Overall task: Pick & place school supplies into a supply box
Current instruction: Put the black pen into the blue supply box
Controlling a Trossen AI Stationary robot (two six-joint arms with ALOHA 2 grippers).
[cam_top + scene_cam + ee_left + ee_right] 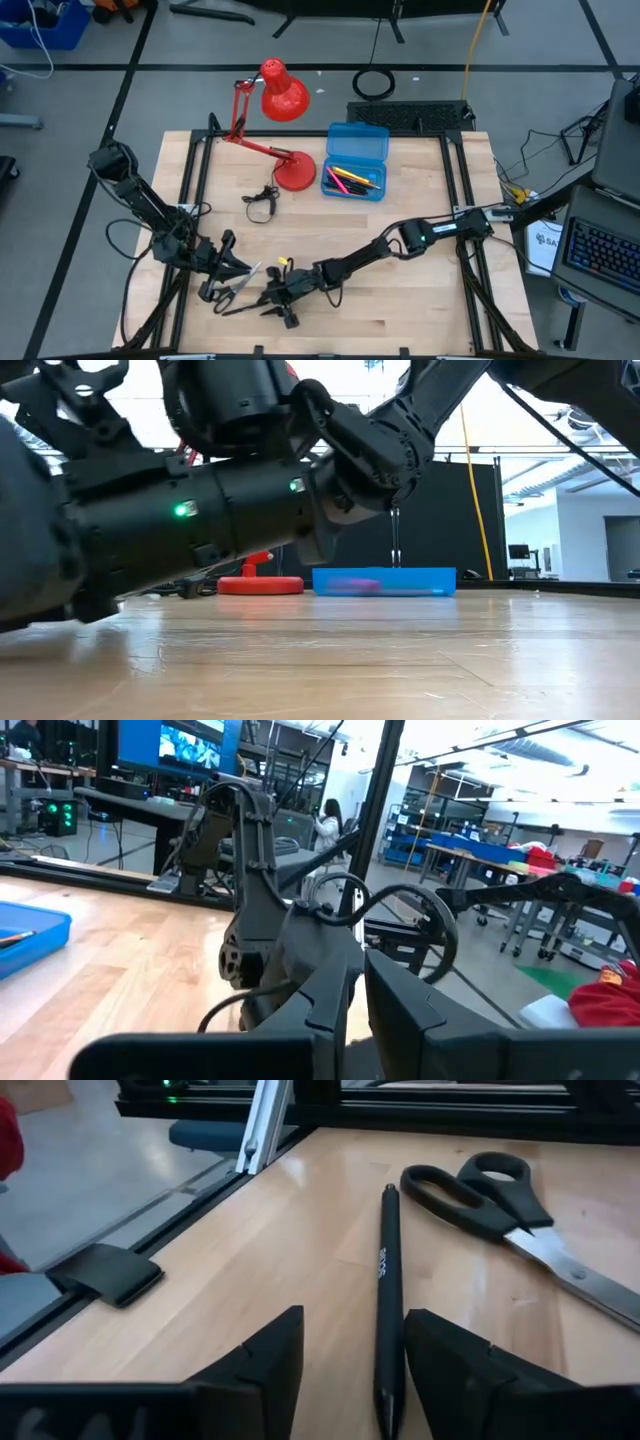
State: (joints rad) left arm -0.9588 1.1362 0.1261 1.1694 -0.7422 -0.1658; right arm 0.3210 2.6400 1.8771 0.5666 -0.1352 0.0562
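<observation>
A thin black pen (387, 1270) lies flat on the table, and small black-handled scissors (497, 1195) lie flat just beyond it. My right gripper (352, 1365) is low over the table near its front edge (268, 302). It is open, with one finger on each side of the pen's near end. Whether a finger touches the pen, I cannot tell. My left gripper (236, 268) hovers shut by the scissors (236, 284), with nothing between its fingers (357, 975). The open blue supply box (356, 160) stands at the back and holds several coloured pens.
A red desk lamp (283, 130) stands left of the box, its round base (260, 585) on the table. A small black wire loop (262, 198) lies in front of it. A small yellow thing (284, 262) lies beside my right arm. Bare wood lies to the right.
</observation>
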